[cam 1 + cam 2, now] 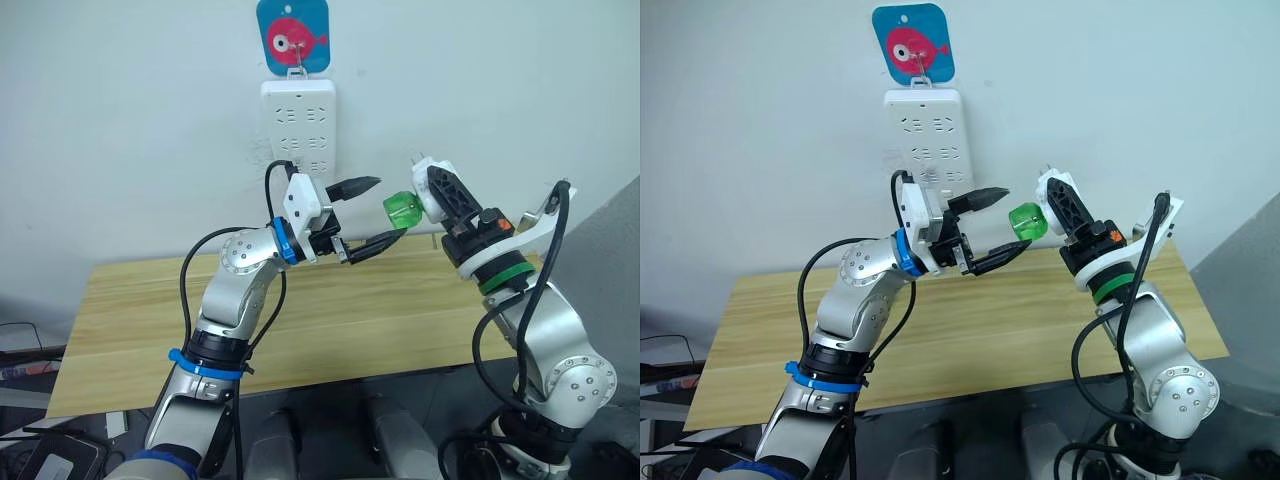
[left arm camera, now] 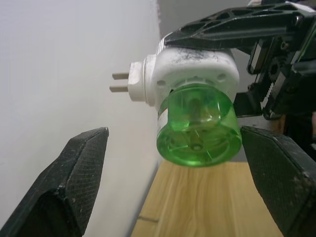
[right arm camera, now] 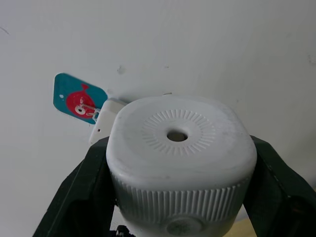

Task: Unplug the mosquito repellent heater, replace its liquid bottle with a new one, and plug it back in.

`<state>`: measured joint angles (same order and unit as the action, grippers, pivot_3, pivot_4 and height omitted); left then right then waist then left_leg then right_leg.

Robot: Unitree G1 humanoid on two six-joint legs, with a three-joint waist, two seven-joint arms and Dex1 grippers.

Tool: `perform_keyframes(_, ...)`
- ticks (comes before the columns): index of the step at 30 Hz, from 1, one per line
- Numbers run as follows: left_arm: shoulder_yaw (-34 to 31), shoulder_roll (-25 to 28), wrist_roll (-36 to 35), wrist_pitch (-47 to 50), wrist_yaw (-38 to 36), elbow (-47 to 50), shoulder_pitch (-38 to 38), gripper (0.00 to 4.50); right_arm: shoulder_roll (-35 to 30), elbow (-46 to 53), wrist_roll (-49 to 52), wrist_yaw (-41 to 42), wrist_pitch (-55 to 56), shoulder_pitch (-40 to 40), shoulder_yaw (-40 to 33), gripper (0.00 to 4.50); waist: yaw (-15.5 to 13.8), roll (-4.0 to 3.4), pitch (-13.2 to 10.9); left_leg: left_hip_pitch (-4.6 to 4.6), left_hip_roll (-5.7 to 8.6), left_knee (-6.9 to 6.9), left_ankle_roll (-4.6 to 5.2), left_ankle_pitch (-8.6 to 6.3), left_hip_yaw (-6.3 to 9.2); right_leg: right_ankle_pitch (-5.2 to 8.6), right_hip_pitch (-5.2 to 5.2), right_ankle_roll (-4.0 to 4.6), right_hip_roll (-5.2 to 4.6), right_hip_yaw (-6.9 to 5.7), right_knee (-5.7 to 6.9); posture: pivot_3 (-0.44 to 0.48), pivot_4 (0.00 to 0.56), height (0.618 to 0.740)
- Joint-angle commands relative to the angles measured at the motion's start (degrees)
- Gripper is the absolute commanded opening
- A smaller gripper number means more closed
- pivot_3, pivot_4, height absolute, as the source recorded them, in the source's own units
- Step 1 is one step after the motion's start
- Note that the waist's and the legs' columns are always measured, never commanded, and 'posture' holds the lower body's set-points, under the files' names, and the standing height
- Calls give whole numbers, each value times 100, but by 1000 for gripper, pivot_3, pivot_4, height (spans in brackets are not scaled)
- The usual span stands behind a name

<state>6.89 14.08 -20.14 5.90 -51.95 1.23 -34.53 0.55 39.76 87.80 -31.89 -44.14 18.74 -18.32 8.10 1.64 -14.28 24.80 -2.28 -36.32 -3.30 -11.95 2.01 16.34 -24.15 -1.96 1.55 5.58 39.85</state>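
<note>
Both arms are raised in front of the wall, their grippers facing each other. The left gripper point(image 1: 368, 214) points toward the right one, its two black fingers spread wide, one above and one below. The right gripper point(image 1: 437, 195) is angled up and leftward, its fingers clamped on either side of the heater point(image 1: 430, 192), green bottle toward the left gripper.

Right fingers point(image 3: 79, 192) cover the heater's point(image 3: 180, 163) sides; bottle label unreadable.
</note>
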Motion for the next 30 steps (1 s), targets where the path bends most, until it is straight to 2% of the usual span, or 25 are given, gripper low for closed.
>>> perform_keyframes(1, -21, -12, -95, -142, -128, -74, -64, 4500, -274, 269, 385, -84, 434, -79, 265, 2958, 13, 0, 0, -2, -2, 0, 0, 0, 0, 0, 0, -1, 2, 0, 2, -171, 211, 740)
perform_keyframes(14, 57, -265, -234, 73, -126, 37, 94, 4500, -1046, 357, 593, -104, 1312, -297, 962, 2958, 5, 0, 0, -3, -13, -2, 0, 0, 2, 2, 0, -3, 16, 0, 2, -177, 209, 740)
perform_keyframes(21, 128, -318, -295, 205, -92, 167, 90, 2293, -1239, 370, 613, -86, 1583, -358, 1185, 2958, 4, 0, 1, -2, -13, -5, 0, 0, 2, 2, 1, -3, 16, 1, 3, -176, 209, 740)
perform_keyframes(28, 132, -258, -224, 156, -93, 185, 58, 2202, -1540, 367, 657, -10, 1625, -553, 1336, 2958, -4, 0, 1, -2, -12, -8, 0, 0, 2, 2, 2, -3, 16, 1, 4, -170, 210, 740)
perform_keyframes(30, 128, -199, -215, 110, -131, 207, 78, 2202, -1640, 387, 720, 111, 1661, -627, 1303, 3688, -5, 0, 1, -2, -12, -8, 0, 0, 3, 2, 3, -3, 16, 1, 4, -169, 212, 740)
